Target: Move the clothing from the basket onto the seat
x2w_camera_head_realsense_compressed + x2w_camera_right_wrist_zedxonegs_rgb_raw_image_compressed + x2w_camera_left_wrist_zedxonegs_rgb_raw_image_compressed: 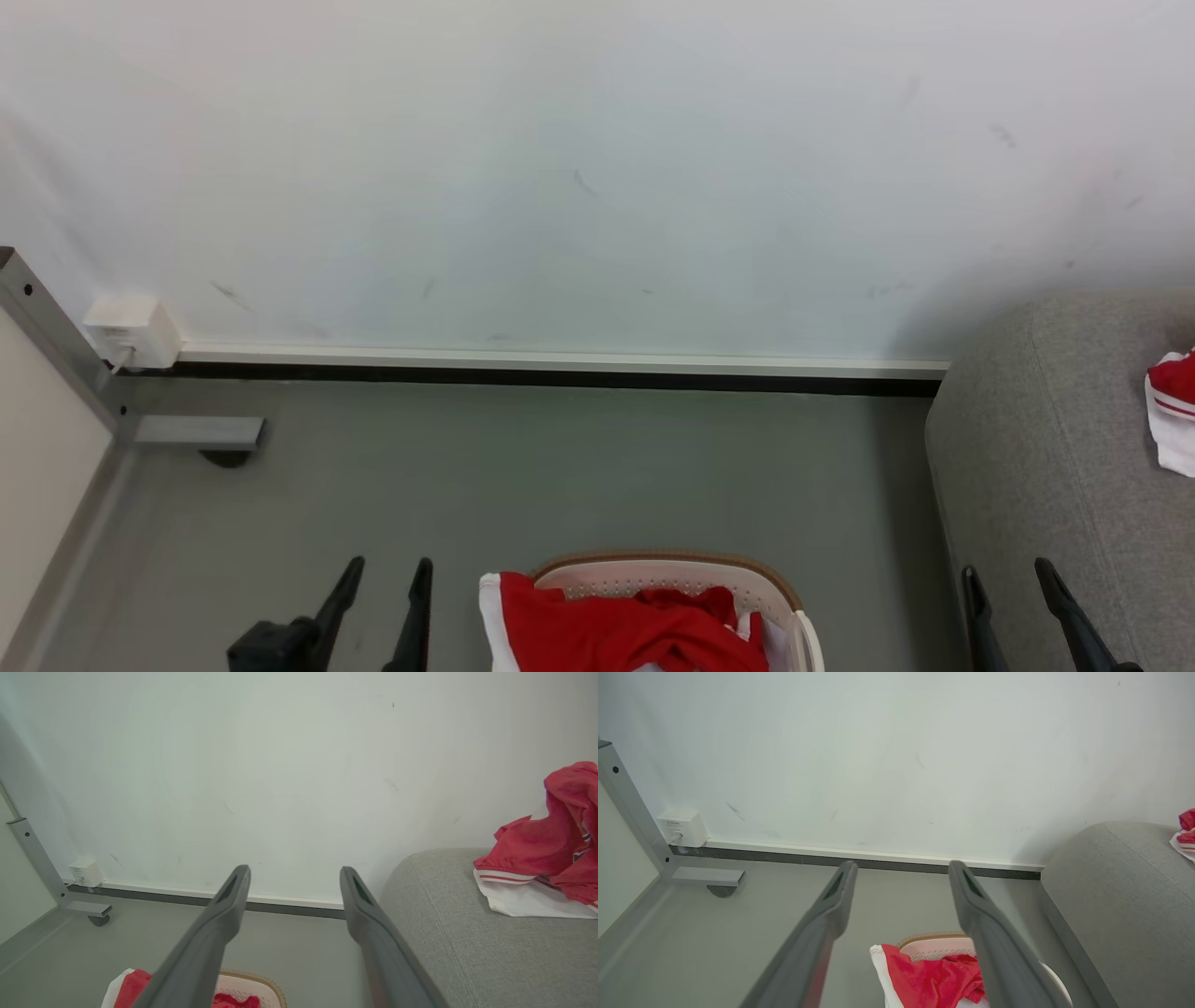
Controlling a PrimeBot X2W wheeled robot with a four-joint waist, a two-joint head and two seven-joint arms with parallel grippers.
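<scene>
The seat [1046, 448] is seen at right, one garment [1172, 401] laid on it. In the basket [672, 565], on the floor, clothing [607, 625] is heaped, draped over the left rim. The left end effector [390, 565] and right end effector [1006, 567] are held wide, empty. The draped fold should be pinched deep, then lifted clear.

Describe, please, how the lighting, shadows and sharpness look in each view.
Head view: soft even light, no glare, a faint shadow on the wall beside the seat. Left wrist view: the left gripper looms large and slightly soft at close range. Right wrist view: the clothing on the seat is crisp; the wall darkens towards the left.
</scene>
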